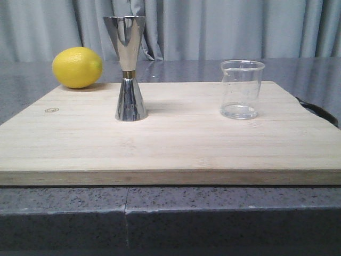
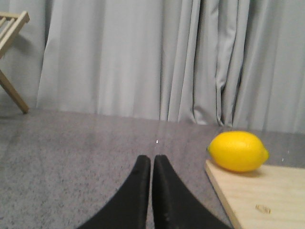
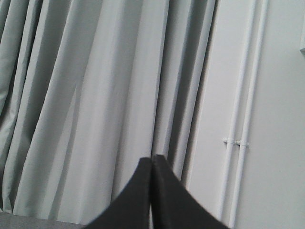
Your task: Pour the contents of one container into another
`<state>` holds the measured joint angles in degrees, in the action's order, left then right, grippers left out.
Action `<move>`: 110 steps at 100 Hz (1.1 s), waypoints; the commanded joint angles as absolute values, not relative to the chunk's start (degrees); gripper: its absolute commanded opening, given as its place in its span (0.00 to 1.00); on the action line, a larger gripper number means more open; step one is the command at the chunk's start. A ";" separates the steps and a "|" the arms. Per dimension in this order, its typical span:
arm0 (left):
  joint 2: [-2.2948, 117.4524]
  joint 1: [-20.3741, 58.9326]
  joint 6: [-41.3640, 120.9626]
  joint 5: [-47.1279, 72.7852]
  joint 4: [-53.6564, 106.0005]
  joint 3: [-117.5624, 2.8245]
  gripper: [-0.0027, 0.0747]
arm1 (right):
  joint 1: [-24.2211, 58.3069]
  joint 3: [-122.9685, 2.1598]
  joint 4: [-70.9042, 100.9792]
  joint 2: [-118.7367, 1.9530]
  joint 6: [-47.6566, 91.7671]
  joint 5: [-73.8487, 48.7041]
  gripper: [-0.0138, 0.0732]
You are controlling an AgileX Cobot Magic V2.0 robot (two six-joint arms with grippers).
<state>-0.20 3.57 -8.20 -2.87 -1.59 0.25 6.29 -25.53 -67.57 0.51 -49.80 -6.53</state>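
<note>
A small clear glass beaker (image 1: 242, 89) stands upright on the right part of a pale wooden board (image 1: 170, 144). Left of centre on the same board stands the tall steel jigger (image 1: 128, 66), hourglass shaped with a gold band at its waist. Neither arm shows in the front view. My left gripper (image 2: 151, 159) is shut with nothing in it, low over the grey counter beside the board's left corner. My right gripper (image 3: 152, 160) is shut and empty, facing the curtain; beaker and jigger are out of both wrist views.
A yellow lemon (image 1: 78, 67) lies at the board's back left corner, also the lemon (image 2: 238, 150) in the left wrist view. Grey speckled counter (image 1: 170, 213) surrounds the board. Curtains hang behind. A wooden frame (image 2: 10, 57) stands far off.
</note>
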 commanded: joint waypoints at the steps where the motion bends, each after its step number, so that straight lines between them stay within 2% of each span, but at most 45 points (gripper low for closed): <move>1: -1.83 4.71 -3.52 -4.23 2.06 2.44 0.01 | 6.02 -26.69 -68.63 0.17 -49.69 -5.21 0.07; 100: -1.83 4.71 -3.53 -4.10 2.06 2.44 0.01 | 6.02 -26.69 -68.52 0.17 -49.69 -5.21 0.07; 110: -1.83 4.71 -3.53 -4.10 2.06 2.44 0.01 | 6.02 -26.69 -61.71 0.17 -49.69 -5.33 0.07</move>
